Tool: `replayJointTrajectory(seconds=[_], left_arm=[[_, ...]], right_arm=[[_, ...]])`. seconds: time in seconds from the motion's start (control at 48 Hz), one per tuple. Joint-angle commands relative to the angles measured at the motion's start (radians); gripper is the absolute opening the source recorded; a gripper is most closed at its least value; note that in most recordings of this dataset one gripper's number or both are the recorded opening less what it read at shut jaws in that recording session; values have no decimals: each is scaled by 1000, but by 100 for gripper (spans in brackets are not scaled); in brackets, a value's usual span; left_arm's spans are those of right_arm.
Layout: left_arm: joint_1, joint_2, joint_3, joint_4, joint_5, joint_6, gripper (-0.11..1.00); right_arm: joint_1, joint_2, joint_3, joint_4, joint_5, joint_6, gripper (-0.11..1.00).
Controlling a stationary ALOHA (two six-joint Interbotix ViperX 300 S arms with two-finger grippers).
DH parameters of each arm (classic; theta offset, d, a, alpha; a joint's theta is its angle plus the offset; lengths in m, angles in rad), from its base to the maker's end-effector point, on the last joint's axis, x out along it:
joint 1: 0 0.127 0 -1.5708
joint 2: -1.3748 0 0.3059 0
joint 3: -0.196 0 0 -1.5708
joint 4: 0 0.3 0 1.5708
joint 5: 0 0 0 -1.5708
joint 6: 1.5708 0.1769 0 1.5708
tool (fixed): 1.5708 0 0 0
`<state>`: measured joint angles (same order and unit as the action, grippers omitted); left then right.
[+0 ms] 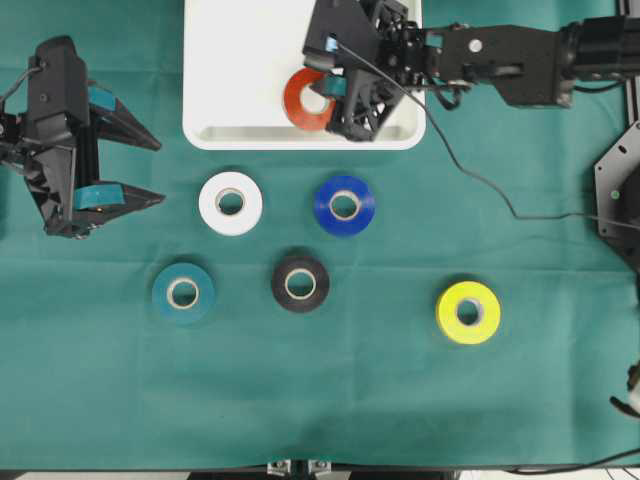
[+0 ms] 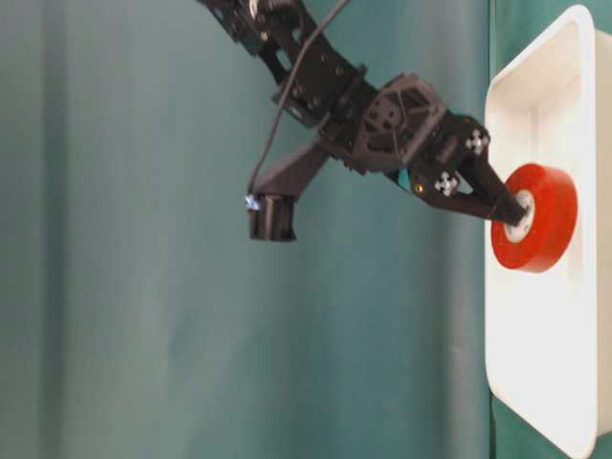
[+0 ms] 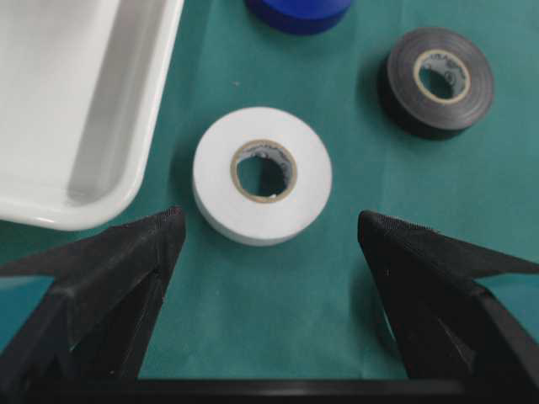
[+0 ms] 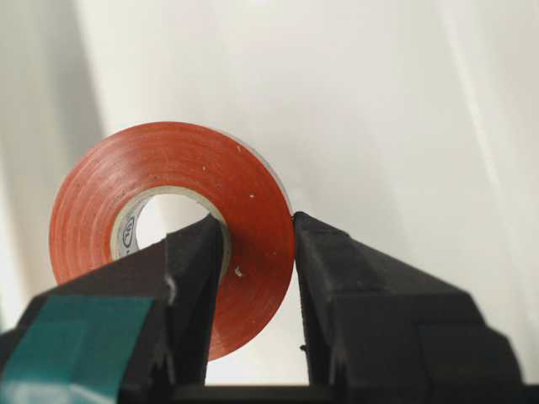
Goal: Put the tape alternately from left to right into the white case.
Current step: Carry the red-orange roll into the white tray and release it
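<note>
In the overhead view the large shallow white plastic case (image 1: 245, 100), a rectangular tray with rounded corners and a raised rim, sits at the top centre of the green-covered worktop (image 1: 100, 390). Over its right half the right hand (image 1: 322, 92) reaches in from the upper right of the frame, its jaws pinched tight on the wall of the glossy red-orange ring of tape (image 1: 307, 100), one finger through the pale core and the other on the outer face (the right wrist view shows this grip plainly). The table-level view shows the roll (image 2: 540, 218) held roughly flat against the white of the tray; whether it touches the tray floor cannot be told.

The left hand (image 1: 130, 168) is at the left edge of the overhead frame, jaws spread wide and holding nothing, its black fingertips (image 3: 126, 248) pointing toward the white ring of tape (image 1: 231, 203), which lies flat just below the tray's lower left corner. In the left wrist view that white roll (image 3: 262, 175) lies ahead of the gap between the two fingers, apart from both.

The other rolls lie flat on the cloth: the blue ring (image 1: 345, 205) to the right of the white one, the teal ring (image 1: 183, 292) at lower left, the black ring (image 1: 300, 283) at lower centre, and the yellow ring (image 1: 468, 312) well apart at lower right.
</note>
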<state>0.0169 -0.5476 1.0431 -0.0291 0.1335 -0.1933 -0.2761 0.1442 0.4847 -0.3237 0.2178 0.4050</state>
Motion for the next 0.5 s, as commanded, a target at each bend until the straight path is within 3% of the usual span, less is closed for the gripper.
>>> replayJointTrajectory(seconds=[0.0, 0.479], left_arm=[[0, -6, -8, -2, -14, 0, 64], [0, -9, 0, -2, -21, 0, 64]], right_arm=[[-3, 0, -40, -12, 5, 0, 26], [-11, 34, -46, -15, -18, 5, 26]])
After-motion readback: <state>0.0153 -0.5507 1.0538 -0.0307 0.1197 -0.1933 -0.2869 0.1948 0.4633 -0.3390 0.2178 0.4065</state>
